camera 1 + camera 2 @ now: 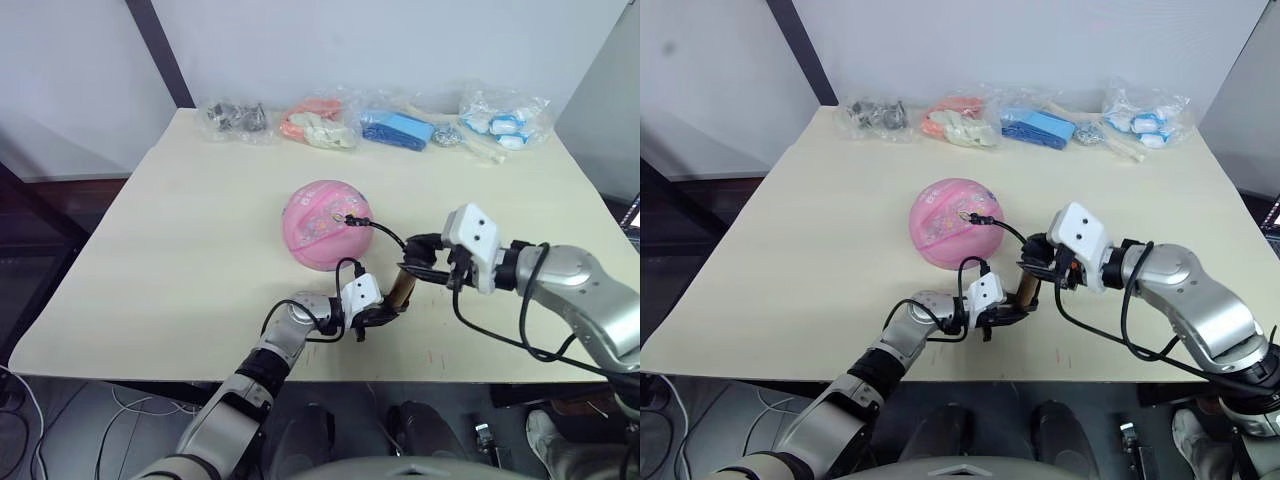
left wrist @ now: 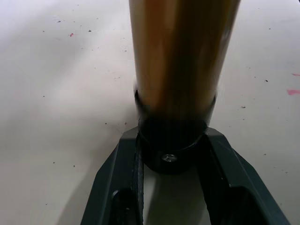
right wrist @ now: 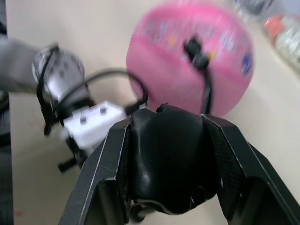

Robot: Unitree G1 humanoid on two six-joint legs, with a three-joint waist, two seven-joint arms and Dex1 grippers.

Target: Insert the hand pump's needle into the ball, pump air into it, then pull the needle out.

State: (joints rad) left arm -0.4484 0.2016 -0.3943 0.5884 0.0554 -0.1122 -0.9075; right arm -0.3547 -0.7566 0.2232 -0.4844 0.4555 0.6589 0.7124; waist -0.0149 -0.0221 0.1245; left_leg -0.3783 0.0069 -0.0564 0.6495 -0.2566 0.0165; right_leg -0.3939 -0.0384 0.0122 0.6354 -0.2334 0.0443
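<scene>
Head views. Item: the ball (image 1: 322, 224), pink, printed, round, resting near the centre of the table (image 1: 150, 260). The needle (image 1: 352, 220) with its black fitting sits at the ball's upper face, apparently seated in the valve (the pin itself is too small to confirm). The thin hose (image 1: 388, 235) runs from the fitting down toward the hand pump (image 1: 401, 290), whose gold-bronze barrel lies tilted between the two grippers, near the table's front edge. The left gripper (image 1: 378, 316) clamps the barrel's lower end; the right gripper (image 1: 428, 262) grips the upper, handle end. Bagged items (image 1: 400, 128) line the table's far edge, close together.

Left wrist view. Both left fingers (image 2: 123, 187) closed against the black end cap (image 2: 171, 145), the barrel rising across the gripper's own line.

Right wrist view. Right fingers (image 3: 105, 168) partly spread and wrapped round the black handle (image 3: 171, 159); the ball lies just beyond, the fitting visible on it.

Key relation: the pump's long axis runs from left gripper to right gripper, so a pumping stroke would seem to require the right gripper to travel along that line while the left anchors the base. The right gripper is nearer the ball.
</scene>
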